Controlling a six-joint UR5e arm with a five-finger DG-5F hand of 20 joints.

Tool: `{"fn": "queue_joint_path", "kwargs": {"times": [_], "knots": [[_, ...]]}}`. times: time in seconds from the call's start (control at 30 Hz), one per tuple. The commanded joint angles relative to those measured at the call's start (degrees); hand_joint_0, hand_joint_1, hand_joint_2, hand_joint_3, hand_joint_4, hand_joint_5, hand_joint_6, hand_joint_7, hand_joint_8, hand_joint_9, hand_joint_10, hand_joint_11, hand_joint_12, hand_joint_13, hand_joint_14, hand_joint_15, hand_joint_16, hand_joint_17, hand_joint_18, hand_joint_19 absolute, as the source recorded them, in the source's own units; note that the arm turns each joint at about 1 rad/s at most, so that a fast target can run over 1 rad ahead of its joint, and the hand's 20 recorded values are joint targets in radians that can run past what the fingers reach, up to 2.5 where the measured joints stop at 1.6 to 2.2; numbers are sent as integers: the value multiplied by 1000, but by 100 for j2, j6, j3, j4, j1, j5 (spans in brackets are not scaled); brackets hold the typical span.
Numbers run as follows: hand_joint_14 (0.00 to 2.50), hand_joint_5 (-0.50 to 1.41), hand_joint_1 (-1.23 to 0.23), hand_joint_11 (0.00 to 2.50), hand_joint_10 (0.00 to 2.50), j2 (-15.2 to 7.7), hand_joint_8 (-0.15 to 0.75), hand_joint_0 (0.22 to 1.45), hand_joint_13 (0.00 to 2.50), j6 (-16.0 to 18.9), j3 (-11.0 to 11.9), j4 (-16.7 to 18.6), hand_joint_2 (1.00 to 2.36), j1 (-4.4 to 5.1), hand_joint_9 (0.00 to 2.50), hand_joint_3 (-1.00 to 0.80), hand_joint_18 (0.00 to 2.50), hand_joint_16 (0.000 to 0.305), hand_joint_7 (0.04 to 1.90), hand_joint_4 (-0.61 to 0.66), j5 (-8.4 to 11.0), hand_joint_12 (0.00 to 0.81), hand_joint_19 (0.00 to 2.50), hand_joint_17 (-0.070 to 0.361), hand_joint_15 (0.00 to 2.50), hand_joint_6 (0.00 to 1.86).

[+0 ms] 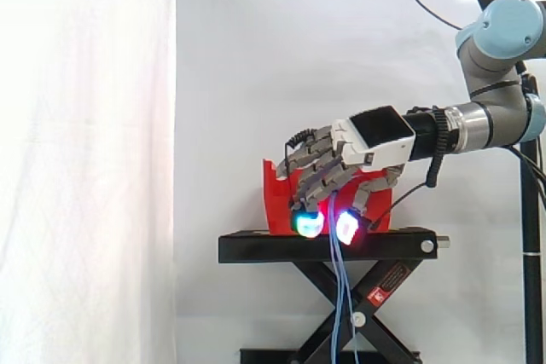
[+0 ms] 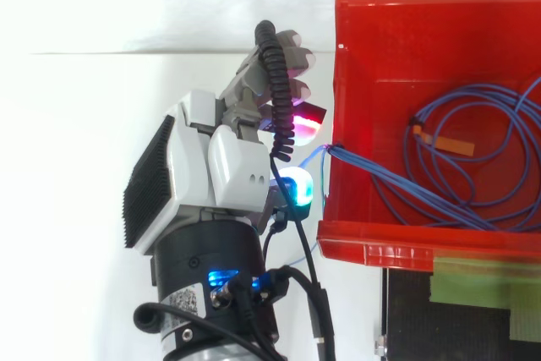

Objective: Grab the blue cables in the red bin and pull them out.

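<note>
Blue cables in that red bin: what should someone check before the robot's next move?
1. Grip: the hand has its fingers open either side of the thin blue cables, not yet gripping them: not ok.
2. Cables out of the red plastic bin: not ok; a coil lies inside and strands cross its front rim.
3. Loose strands hang past the black scissor-lift stand; whether they are snagged below: cannot tell.
4. Small orange tag on the coil might catch on the rim: cannot tell.
5. Bin sits upright on the stand: ok.
</note>
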Motion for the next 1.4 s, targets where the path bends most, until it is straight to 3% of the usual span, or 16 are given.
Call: {"fn": "queue_joint_path", "kwargs": {"times": [0.0,0.43,0.67,0.9,1.37], "knots": [[19,911,-956,706,26,0,289,828,579,-9,-1,-23,1000,0,877,-1000,586,51,822,240,0,369,672,115,409,11],[18,946,-967,741,27,0,287,847,609,-9,-1,3,1000,-9,913,-1000,627,51,909,223,-9,363,677,115,418,6],[17,875,-985,731,26,0,284,831,611,-18,-10,29,1000,8,906,-1000,621,52,766,237,-9,367,683,116,429,14],[17,868,-992,734,27,0,282,827,603,-35,-160,196,1000,-9,897,-1000,615,52,745,237,-9,368,682,117,424,14],[17,870,-991,730,26,0,283,825,607,-35,-151,205,1000,-44,897,-1000,618,52,745,242,-18,368,684,117,424,14]]}}
